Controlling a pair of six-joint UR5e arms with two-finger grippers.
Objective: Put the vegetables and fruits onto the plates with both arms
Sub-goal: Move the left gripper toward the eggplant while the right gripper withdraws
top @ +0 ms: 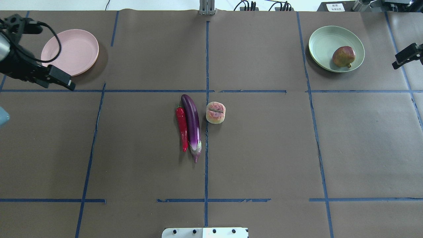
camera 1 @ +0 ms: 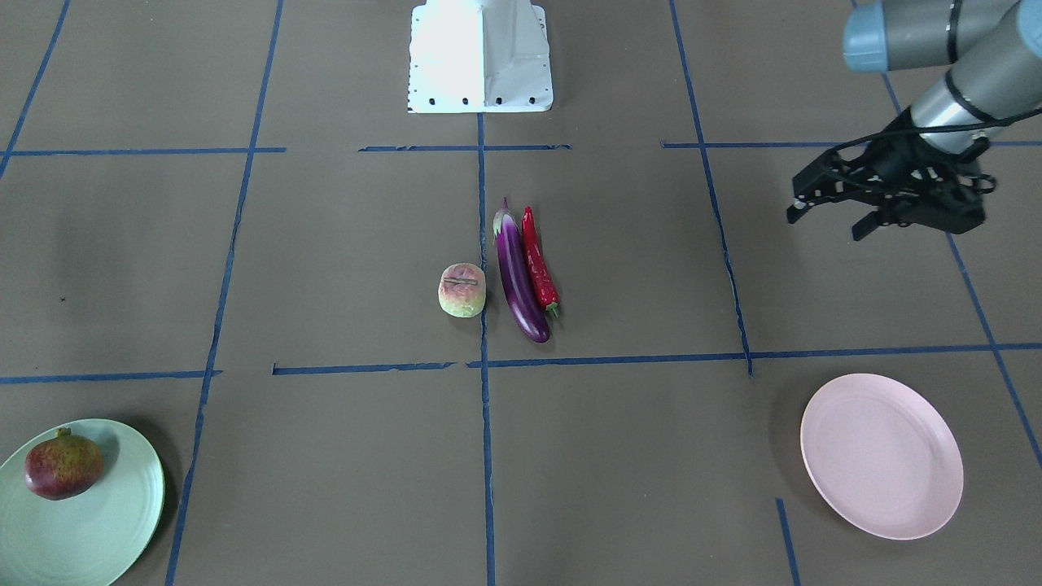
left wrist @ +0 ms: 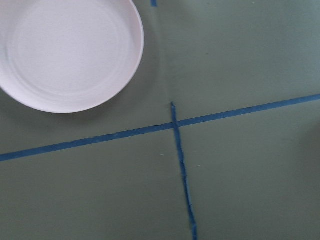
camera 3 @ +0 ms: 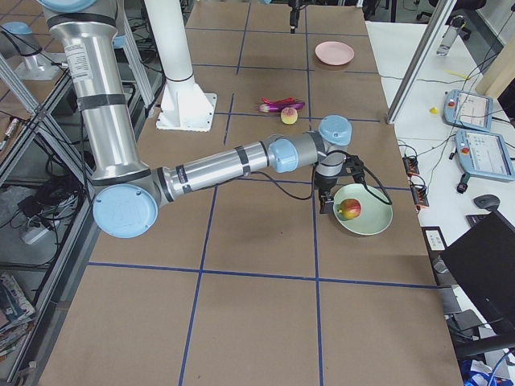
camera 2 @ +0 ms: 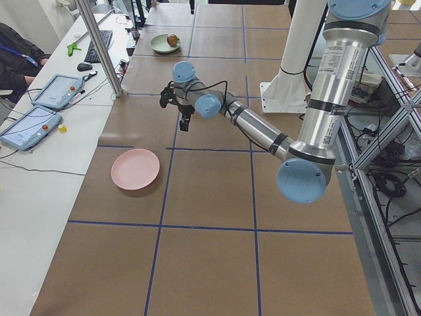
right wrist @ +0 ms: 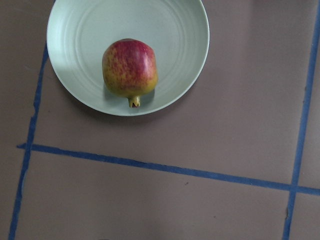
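One fruit is dealt with: the round dark-red, yellow-mottled pomegranate [right wrist: 129,68] lies in the pale mint-green shallow plate [right wrist: 175,40] at the far right of the brown paper-covered worktop [top: 264,148]. The pale pink shallow plate [top: 71,51] at the far left holds nothing.

In the middle lie three things not yet plated:
- The long glossy purple eggplant [top: 192,124].
- The thin glossy red chili pepper [top: 181,127], pressed along the eggplant's left side.
- The pink-and-yellow-green peach-like fruit [top: 215,112], just right of them and apart.

So the step in hand looks like the start of the next fetch. The left hand [camera 1: 826,221] hangs above the worktop near the pink plate, its fingers spread wide with nothing between them. The right hand [top: 408,55] sits beside the mint plate. It stands wide open too.

The next move calls for a reach inward to the centre. The chili lies on the outer left and probably suits the left arm, but it touches the eggplant, so the fingers would need to slip in without nudging the eggplant.

The eggplant is smooth, shiny and tapered, and likely slippery. The chili is narrow and slightly crinkled. The peach-like fruit looks matte and squat, with a brown stem line on top. Both plates are matte with faint concentric rings. Blue tape lines [top: 206,66] grid the worktop.
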